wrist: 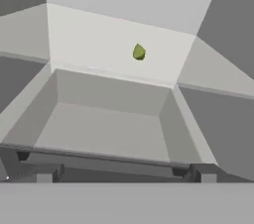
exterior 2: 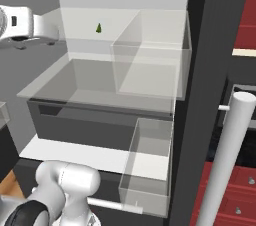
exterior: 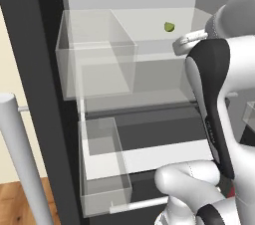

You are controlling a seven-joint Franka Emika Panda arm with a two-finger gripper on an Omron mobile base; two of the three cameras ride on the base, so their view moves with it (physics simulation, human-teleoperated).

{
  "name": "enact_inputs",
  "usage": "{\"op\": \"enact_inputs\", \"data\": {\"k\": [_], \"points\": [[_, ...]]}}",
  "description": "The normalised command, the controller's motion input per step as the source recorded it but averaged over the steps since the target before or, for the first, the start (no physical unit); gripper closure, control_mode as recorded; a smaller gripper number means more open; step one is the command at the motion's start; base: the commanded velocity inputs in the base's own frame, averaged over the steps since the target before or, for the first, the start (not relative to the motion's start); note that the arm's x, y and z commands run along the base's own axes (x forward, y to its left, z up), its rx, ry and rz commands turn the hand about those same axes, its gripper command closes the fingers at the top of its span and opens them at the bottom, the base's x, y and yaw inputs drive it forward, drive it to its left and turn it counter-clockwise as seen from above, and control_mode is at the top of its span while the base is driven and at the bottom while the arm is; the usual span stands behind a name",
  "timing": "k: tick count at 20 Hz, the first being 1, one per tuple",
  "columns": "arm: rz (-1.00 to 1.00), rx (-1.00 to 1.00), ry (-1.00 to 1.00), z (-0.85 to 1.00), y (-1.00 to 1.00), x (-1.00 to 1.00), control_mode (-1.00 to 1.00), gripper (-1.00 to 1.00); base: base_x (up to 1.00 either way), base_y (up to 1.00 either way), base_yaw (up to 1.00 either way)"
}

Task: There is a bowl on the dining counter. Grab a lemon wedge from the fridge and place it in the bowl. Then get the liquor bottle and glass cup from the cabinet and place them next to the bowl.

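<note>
From the left base view we look into the open dark grey fridge [exterior: 50,45]: the tiny yellow-green lemon wedge [exterior: 169,27] sits on a pale upper shelf toward the back, behind the clear plastic bins [exterior: 97,55], and our white arm rises at the right with its hand reaching in at shelf height, well short of the wedge. In the right base view the same wedge [exterior 2: 99,28] shows as a small dark-green speck on that shelf, to the left of the see-through divider bin [exterior 2: 150,60]; the white hand enters from the left edge, apart from it, and the long silver door handle [exterior 2: 227,160] stands in the foreground. The hand view looks along the two-finger gripper [wrist: 124,174] — its dark tips stand spread wide at the bottom with nothing between them — across a shallow transparent tray [wrist: 106,124] toward the wedge [wrist: 139,52], lying beyond the tray's far edge. We judge the task barely begun: fridge open, wedge not yet grasped — the carry to the bowl and both cabinet items are left to do.
</note>
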Motion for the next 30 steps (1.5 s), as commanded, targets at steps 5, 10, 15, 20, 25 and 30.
{"op": "enact_inputs", "data": {"k": [5,10,15,20,25,30], "points": [[0.00,0.00,-0.11,0.08,-0.07,0.51,-1.00,-1.00,0.00,0.00,0.00],[-0.01,0.00,-0.01,0.00,-0.04,0.81,-1.00,-1.00,0.00,0.00,0.00],[-0.03,0.01,0.03,-0.01,-0.25,0.91,-1.00,-1.00,0.00,0.00,0.00],[-0.01,0.04,0.12,-0.08,-0.20,0.80,-1.00,-1.00,0.00,0.00,0.00],[0.00,0.07,0.12,-0.01,-0.03,0.68,-1.00,-1.00,0.00,0.00,0.00],[0.00,0.04,0.08,-0.03,0.00,0.67,-1.00,-1.00,0.00,0.00,0.00]]}}
